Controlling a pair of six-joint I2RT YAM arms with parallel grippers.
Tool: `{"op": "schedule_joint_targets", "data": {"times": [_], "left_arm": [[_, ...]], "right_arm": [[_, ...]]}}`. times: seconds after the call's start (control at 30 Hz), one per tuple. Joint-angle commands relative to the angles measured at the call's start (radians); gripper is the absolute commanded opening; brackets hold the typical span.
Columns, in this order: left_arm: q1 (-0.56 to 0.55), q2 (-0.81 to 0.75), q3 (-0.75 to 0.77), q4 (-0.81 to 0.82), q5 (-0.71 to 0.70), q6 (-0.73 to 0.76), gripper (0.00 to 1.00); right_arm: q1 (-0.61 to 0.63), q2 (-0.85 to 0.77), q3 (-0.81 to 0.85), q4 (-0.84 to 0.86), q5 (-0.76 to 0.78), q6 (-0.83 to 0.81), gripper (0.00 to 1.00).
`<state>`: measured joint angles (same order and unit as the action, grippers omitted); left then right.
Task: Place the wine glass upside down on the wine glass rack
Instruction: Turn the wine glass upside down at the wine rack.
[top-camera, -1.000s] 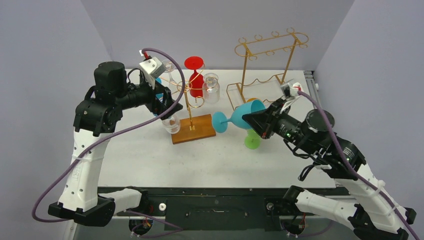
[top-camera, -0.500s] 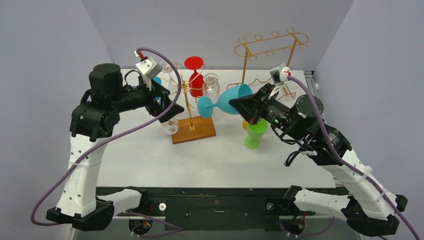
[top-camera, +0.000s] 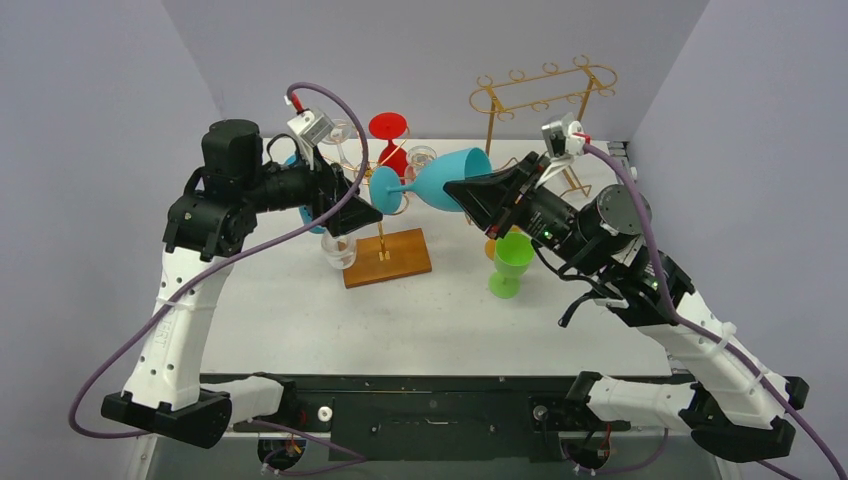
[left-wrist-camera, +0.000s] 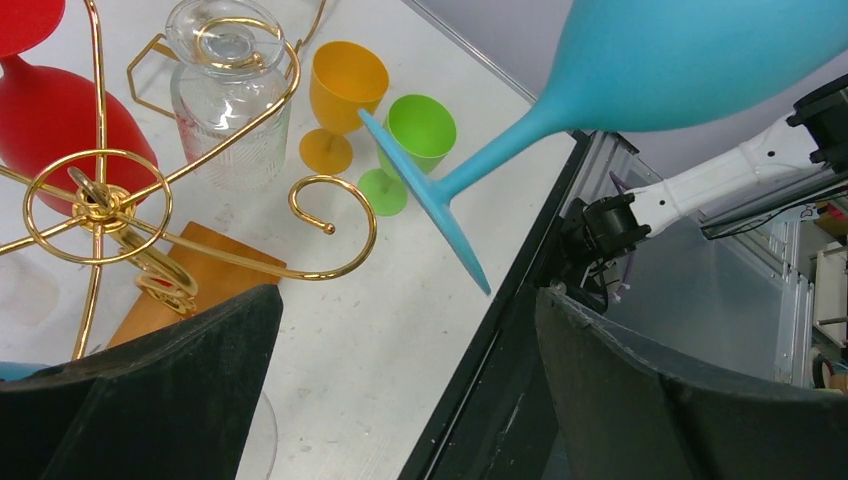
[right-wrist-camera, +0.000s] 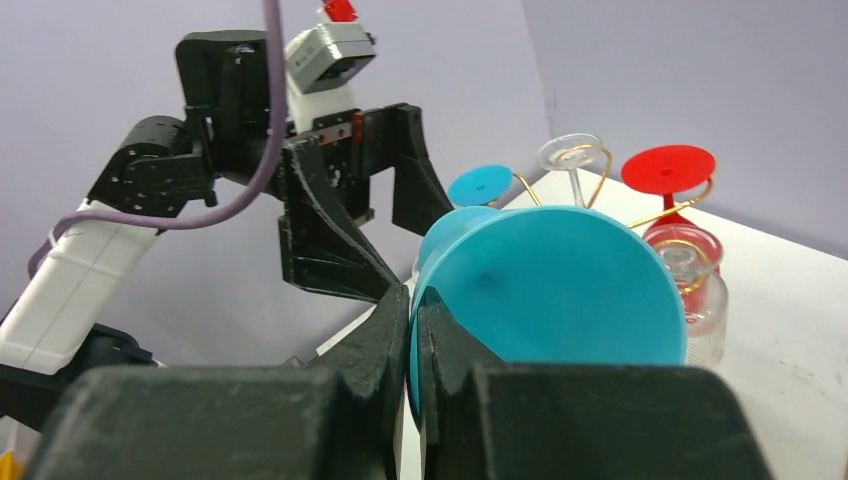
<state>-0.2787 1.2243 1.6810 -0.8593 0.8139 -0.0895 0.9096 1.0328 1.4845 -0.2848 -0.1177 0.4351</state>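
Right wrist view: teal wine glass (right-wrist-camera: 560, 290), rim pinched between jaws.

The left arm reaches in from the left of the wine glass rack (top-camera: 398, 257), its left gripper (top-camera: 358, 203) with jaws spread wide, holding nothing. The right arm stretches in from the rack's right, the right gripper (top-camera: 455, 187) pinched on the blue wine glass (top-camera: 440, 180) at its rim.
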Motion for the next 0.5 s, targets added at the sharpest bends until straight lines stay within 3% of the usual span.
{"op": "schedule_joint_targets", "data": {"times": [0.0, 0.17, 0.27, 0.4, 0.47], "left_arm": [[0.001, 0.016, 0.016, 0.088, 0.04, -0.043, 0.96], [0.001, 0.015, 0.025, 0.107, 0.016, -0.045, 0.99], [0.003, 0.009, 0.018, 0.119, 0.005, -0.04, 0.77], [0.004, 0.009, 0.016, 0.104, -0.014, -0.023, 0.32], [0.004, 0.011, 0.02, 0.096, -0.03, -0.023, 0.17]], "right_arm": [[0.052, 0.046, 0.059, 0.094, 0.04, -0.041, 0.0], [0.125, 0.083, 0.095, 0.085, 0.101, -0.1, 0.0], [0.144, 0.073, 0.073, 0.109, 0.115, -0.115, 0.0], [0.154, 0.035, 0.013, 0.168, 0.166, -0.12, 0.0], [0.161, 0.023, -0.004, 0.18, 0.175, -0.127, 0.0]]}}
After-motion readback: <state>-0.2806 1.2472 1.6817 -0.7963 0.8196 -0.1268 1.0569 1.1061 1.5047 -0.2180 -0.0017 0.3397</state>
